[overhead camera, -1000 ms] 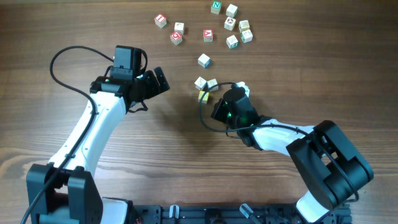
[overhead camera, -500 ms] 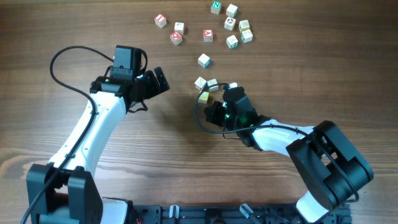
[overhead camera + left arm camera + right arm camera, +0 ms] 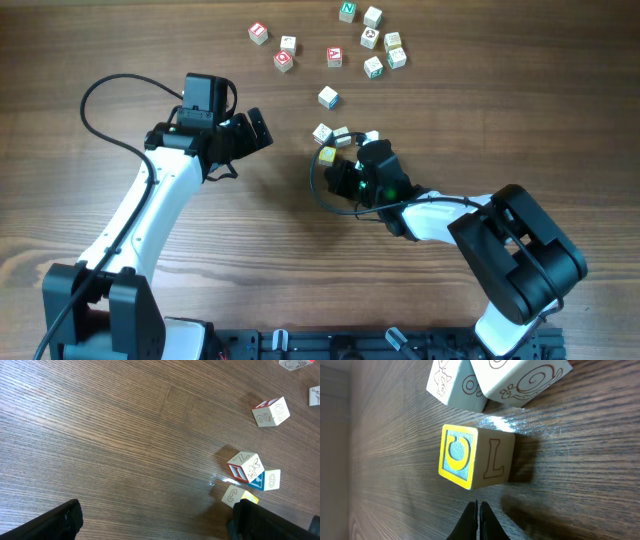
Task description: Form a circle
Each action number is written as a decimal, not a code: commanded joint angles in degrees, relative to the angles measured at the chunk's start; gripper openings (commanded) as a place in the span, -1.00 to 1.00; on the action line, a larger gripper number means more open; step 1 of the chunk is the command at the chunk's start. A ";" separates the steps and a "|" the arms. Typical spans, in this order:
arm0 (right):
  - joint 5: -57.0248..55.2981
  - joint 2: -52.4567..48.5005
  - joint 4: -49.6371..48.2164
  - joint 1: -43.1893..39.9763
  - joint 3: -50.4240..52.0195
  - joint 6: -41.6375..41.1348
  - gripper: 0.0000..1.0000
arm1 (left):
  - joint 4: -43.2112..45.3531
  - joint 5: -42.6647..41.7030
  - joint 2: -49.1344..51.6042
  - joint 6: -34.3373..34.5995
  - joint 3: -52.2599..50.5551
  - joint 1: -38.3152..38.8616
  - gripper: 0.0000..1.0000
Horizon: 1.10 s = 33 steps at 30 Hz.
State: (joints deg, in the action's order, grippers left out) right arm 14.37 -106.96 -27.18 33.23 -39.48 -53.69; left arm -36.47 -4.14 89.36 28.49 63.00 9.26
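No circle of cubes shows, only a loose cluster. A yellow-faced letter cube (image 3: 327, 155) lies just below two pale cubes (image 3: 321, 133) (image 3: 342, 136). My right gripper (image 3: 339, 169) is shut and empty, its tips low over the table just short of the yellow cube (image 3: 475, 462); in the right wrist view the shut tips (image 3: 477, 515) point at it. My left gripper (image 3: 255, 130) hangs open and empty to the cluster's left. In the left wrist view it (image 3: 160, 525) stands wide, with the yellow cube (image 3: 239, 496) by its right finger (image 3: 260, 520).
A lone pale cube (image 3: 328, 97) sits above the cluster. Several more letter cubes lie scattered along the far edge, red-marked ones (image 3: 284, 61) to the left and green-marked ones (image 3: 374, 67) to the right. A black cable (image 3: 100, 95) loops beside the left arm.
My right gripper has swung left to just below-right of the yellow cube, staying shut. The left arm has not moved.
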 commanded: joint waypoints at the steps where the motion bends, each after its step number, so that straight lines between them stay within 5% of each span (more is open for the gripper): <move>1: 0.04 -1.49 -0.92 0.35 0.04 0.98 -0.91 | 0.00 0.59 -0.07 -1.09 -0.07 -0.15 1.00; 33: -3.87 -4.11 -6.67 0.35 -1.25 0.81 -0.91 | 0.00 0.59 -0.07 -1.09 -0.07 -0.15 1.00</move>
State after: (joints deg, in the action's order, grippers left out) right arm 12.12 -109.95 -33.36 33.23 -39.59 -53.69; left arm -36.45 -4.14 89.36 28.49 63.00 9.26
